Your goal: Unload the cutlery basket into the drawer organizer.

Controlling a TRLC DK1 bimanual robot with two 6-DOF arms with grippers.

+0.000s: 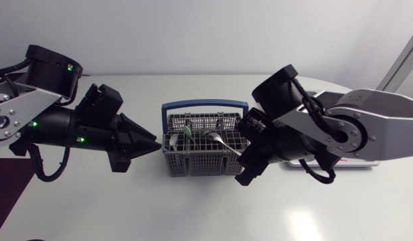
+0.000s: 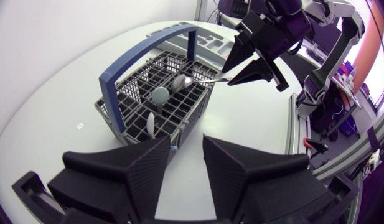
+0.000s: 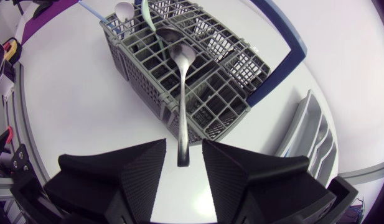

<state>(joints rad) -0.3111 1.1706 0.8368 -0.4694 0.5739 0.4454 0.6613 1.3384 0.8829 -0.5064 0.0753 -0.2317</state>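
The grey cutlery basket (image 1: 199, 157) with a blue handle (image 1: 205, 105) stands mid-table. My right gripper (image 1: 245, 169) is at its right side, open around the handle of a metal spoon (image 3: 182, 93). The spoon (image 1: 219, 138) hangs level over the basket's rim, bowl toward the basket. Another spoon (image 3: 167, 35), a green-handled piece (image 1: 186, 131) and a pale utensil (image 2: 152, 124) stand in the compartments. My left gripper (image 1: 154, 143) hovers just left of the basket, tips together and empty. The grey drawer organizer (image 3: 310, 137) lies to the right, mostly under my right arm in the head view.
The white table has a rounded edge (image 2: 288, 130) close behind my right arm. Bare tabletop (image 1: 193, 207) lies in front of the basket. My two grippers face each other across the basket, roughly a basket's width apart.
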